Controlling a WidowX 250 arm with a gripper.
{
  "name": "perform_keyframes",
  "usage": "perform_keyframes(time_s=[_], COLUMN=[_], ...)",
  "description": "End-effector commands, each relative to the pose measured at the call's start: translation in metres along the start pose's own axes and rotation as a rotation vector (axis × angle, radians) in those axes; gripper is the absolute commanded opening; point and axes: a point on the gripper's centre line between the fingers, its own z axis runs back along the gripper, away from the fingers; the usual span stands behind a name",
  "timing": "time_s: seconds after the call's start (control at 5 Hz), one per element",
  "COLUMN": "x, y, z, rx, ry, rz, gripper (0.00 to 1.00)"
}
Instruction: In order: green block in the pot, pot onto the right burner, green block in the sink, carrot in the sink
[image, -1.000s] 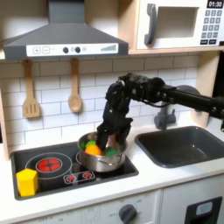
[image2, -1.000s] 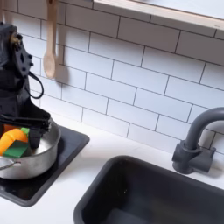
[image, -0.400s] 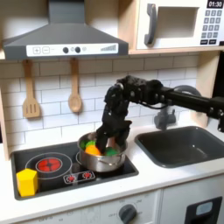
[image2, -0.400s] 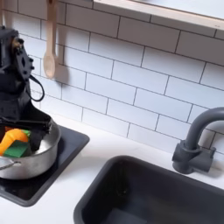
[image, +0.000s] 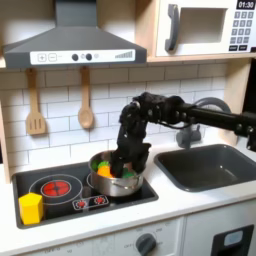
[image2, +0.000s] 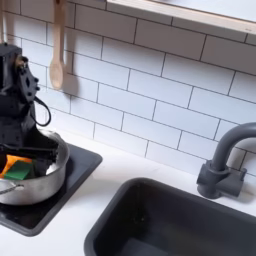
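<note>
The pot sits on the black stovetop, on the burner toward the first exterior view's right, close to the stovetop's right edge. In the second exterior view the pot is at the left, with the stovetop's corner projecting past it toward the sink.

Inside the pot lie the carrot and the green block, side by side; in the second exterior view the carrot is left of the block, both below the rim.

The gripper hangs from the arm and reaches down into the pot, directly over the contents. The gripper shows dark against the tiles in the second exterior view. How far the jaws stand apart cannot be told, nor whether they touch the block.

The sink is set in the white bench right of the stovetop, well apart from the pot; its basin is dark, with the faucet at its back edge.

A yellow block stands at the stovetop's front left corner.
</note>
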Motion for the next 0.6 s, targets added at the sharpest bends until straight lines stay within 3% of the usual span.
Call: perform_keyframes(time_s=[0.0, 0.2, 0.4], x=[0.0017, 0.0009, -0.0009], y=[-0.0001, -0.0002, -0.002], z=[-0.0043, -0.0063, -0.0057], rx=[-0.001, -0.001, 0.002], ry=[-0.006, 0.0, -0.002], rz=[-0.005, 0.001, 0.006], gripper=[1.0, 0.0, 0.0])
